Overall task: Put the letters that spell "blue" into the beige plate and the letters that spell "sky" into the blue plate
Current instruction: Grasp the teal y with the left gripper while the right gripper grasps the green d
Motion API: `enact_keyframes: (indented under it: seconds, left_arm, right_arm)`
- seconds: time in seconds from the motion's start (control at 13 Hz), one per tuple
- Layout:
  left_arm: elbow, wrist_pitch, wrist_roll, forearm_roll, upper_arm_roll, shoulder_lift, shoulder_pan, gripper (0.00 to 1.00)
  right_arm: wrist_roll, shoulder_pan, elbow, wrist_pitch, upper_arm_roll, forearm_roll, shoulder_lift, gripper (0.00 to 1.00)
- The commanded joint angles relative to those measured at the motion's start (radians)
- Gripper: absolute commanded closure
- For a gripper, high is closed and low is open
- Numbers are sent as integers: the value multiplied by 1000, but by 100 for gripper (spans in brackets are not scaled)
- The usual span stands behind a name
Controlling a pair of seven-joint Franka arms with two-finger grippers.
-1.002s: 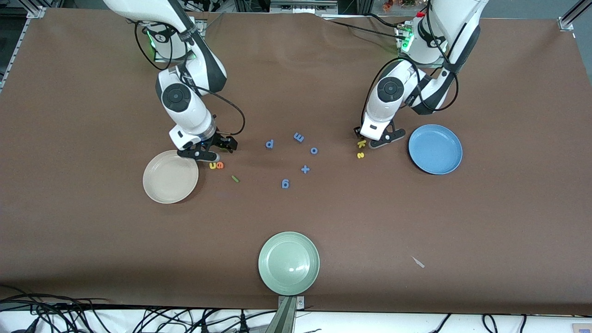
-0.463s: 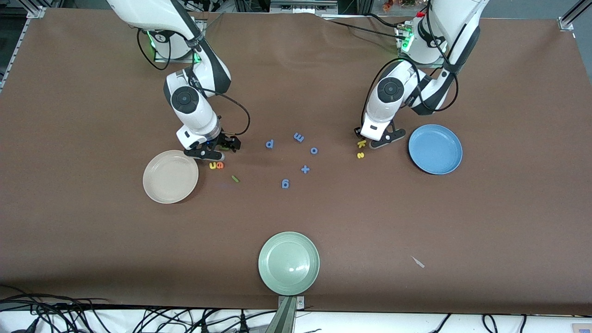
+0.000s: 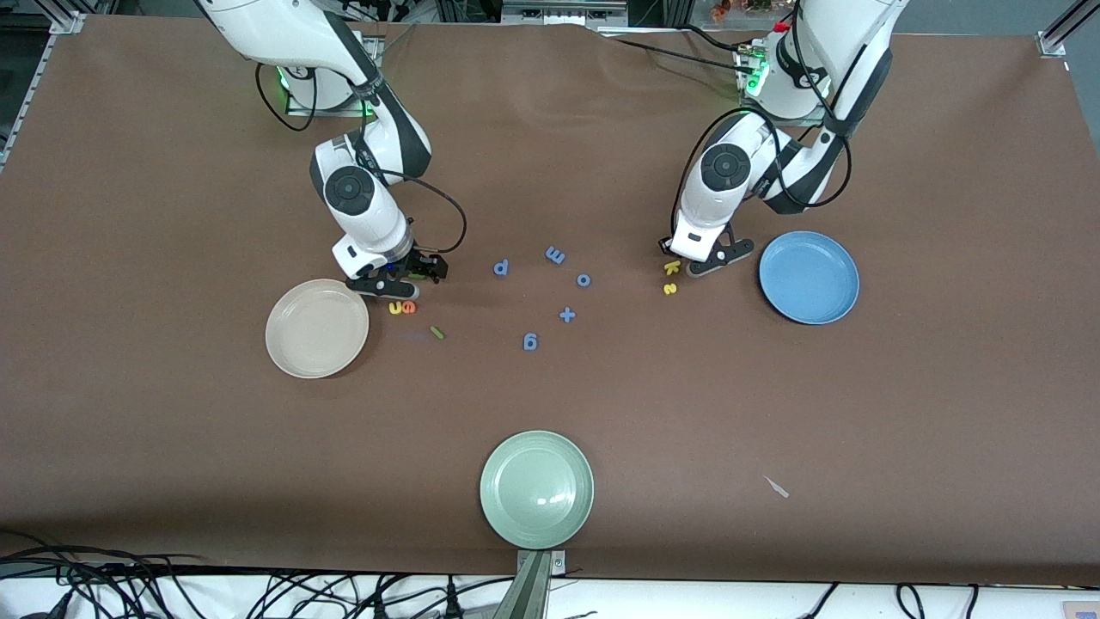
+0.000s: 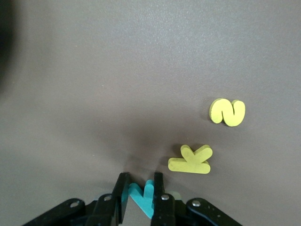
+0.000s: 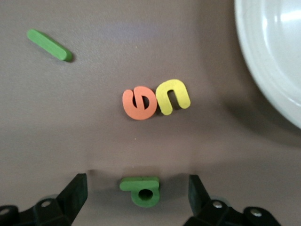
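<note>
**Dev:** Brown table (image 3: 601, 404), both arms down at it. Progress?

**Ops:** Nothing plated yet. The beige plate (image 3: 285, 348) and the blue plate (image 3: 825, 297) both look bare.

**Dev:** "Sky" side?

**Ops:** The left gripper (image 4: 139, 188) sits low at the table beside the blue plate, fingers pressed in on the teal y (image 4: 141, 197). The y looks still down at the surface, not lifted. The yellow k (image 4: 190, 160) and yellow s (image 4: 227, 112) lie loose just beside it, toward the front camera.

**Dev:** "Blue" side?

**Ops:** The right gripper (image 5: 136, 188) is low beside the beige plate, fingers spread wide on either side of the olive b (image 5: 141, 189), not touching it. The yellow u (image 5: 173, 96) and orange e (image 5: 138, 103) touch each other nearer the front camera, and the green l (image 5: 49, 45) lies apart, farther from the plate.

**Dev:** Distractors?

**Ops:** The blue letters (image 3: 554, 255) and plus sign (image 3: 567, 315) sit mid-table, and the pale green plate (image 3: 507, 507) is at the front edge.

**Dev:** So?

**Ops:** Judging by this, zero of seven placed. One grasp made, one lined up, five letters left after those.
</note>
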Motion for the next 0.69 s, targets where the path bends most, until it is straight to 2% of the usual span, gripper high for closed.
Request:
enact_keyframes:
  seconds: [0.0, 0.15, 0.23, 0.39, 0.62]
  left_arm:
    - [7, 7, -44, 33, 0, 16, -4, 84]
    - [8, 7, -43, 33, 0, 13, 3, 86]
    - [7, 4, -43, 33, 0, 13, 3, 82]
    - [7, -4, -46, 31, 0, 13, 5, 68]
    - [7, -4, -47, 27, 0, 37, 11, 64]
  right_arm:
    - [11, 21, -9, 20, -6, 7, 3, 14]
    - [8, 21, -12, 19, -7, 7, -1, 28]
    - [8, 21, -12, 16, -7, 7, -3, 33]
    - [6, 21, -12, 14, -7, 7, -5, 43]
    - [2, 21, -11, 13, -11, 7, -8, 62]
